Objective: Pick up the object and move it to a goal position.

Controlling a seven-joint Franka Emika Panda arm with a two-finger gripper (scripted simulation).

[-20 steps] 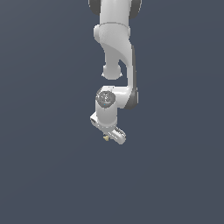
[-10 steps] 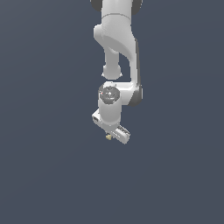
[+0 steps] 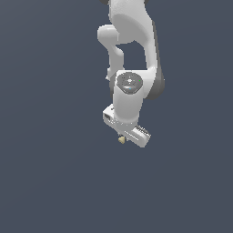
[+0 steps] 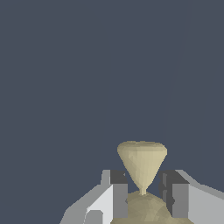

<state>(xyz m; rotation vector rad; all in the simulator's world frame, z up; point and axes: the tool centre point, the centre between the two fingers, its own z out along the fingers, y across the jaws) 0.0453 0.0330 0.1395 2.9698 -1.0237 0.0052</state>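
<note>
The object (image 4: 142, 162) is a small pale yellow-tan angular piece. In the wrist view it sits between my two dark finger pads (image 4: 118, 189), with its wide top sticking out past the fingertips. My white gripper (image 4: 143, 188) is shut on it. In the exterior view the gripper (image 3: 124, 136) points down from the white arm. Only a small tan bit of the object (image 3: 121, 140) shows under the hand, held above the dark floor. No goal marker is in view.
The white arm (image 3: 129, 54) comes down from the top of the exterior view. Around it there is only a plain dark blue-grey floor (image 3: 50, 173), with no other objects or edges in view.
The arm has lifted and moved a little toward the exterior view's right, and looks larger in that view. The object has stayed in the gripper and moved with it.
</note>
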